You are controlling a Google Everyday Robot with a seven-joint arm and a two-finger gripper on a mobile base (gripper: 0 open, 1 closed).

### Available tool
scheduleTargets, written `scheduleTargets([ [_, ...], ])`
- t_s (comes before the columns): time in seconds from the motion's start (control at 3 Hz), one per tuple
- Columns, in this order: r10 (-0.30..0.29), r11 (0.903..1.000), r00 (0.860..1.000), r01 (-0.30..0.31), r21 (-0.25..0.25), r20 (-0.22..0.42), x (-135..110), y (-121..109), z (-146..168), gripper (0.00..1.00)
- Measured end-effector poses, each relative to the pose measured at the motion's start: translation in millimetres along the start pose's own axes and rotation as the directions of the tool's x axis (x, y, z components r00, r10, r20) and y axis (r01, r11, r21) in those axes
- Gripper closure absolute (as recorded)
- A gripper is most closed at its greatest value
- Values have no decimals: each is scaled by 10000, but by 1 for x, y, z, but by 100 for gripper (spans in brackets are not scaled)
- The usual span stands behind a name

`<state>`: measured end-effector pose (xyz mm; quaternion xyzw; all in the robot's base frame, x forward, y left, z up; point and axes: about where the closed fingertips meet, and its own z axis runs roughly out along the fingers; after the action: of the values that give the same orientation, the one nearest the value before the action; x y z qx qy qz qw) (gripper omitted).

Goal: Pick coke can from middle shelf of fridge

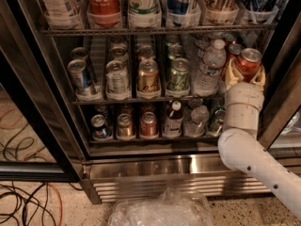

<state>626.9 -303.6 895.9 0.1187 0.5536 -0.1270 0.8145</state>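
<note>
Coke can at the three-o'clock end of the middle shelf, upright, silver lid up, red body partly hidden. Clasped on both sides by the hand, pale fingers closed against the can's flanks at nine and three o'clock, probably to keep it vertical on the way out. Cannot tell whether lifted off the rack or resting on it.

At nine o'clock from the can, just beside it, a clear water bottle. Beyond that, a green can and a gold can in their own lanes, well apart from the grip.

White arm rising from five o'clock, wrist straight below the hand, likely so as to slip past the black door frame at three o'clock. Fridge open. Next step, by judgement, a straight pull outward, with the water bottle as the nearest thing to knock.
</note>
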Motion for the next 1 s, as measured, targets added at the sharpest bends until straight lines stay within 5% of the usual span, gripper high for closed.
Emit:
scheduleTargets([
  [1.0,-61,9938,9993,21,-1116,-362,-5,3,-51,100],
])
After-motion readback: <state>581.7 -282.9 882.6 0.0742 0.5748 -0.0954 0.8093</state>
